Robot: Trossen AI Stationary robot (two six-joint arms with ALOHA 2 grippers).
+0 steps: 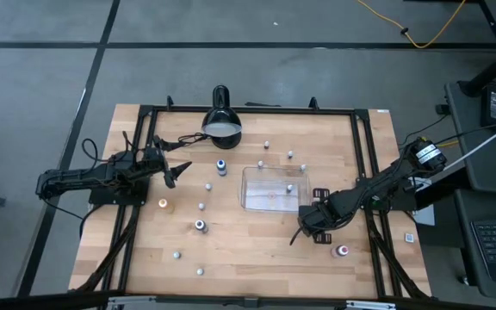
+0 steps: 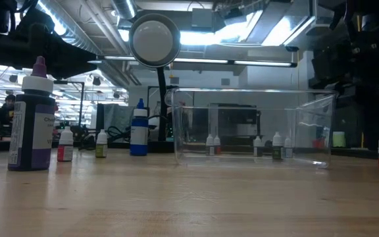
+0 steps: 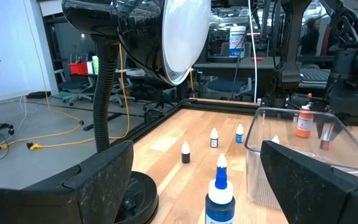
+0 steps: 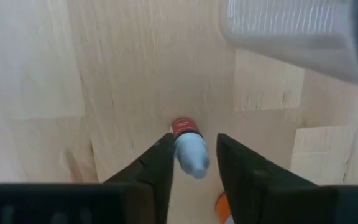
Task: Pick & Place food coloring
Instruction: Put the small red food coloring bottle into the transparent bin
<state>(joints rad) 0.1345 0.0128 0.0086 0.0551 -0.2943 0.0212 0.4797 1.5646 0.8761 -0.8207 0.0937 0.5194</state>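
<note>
Overhead, the pale wooden tabletop [image 1: 257,250] sits on grey flooring, small food coloring bottles [image 1: 201,226] scattered around a clear tray [image 1: 252,200] and black lamp [image 1: 221,120], while the right claw [image 4: 192,152] closes on a red-banded bottle [image 4: 189,144] and the left claw [image 1: 179,172] hangs spread.

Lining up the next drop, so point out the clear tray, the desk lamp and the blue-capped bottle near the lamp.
clear tray [image 1: 250,203] high view, left rim.
desk lamp [image 1: 222,126] high view, shade.
blue-capped bottle [image 1: 221,165] high view, its top.
</note>
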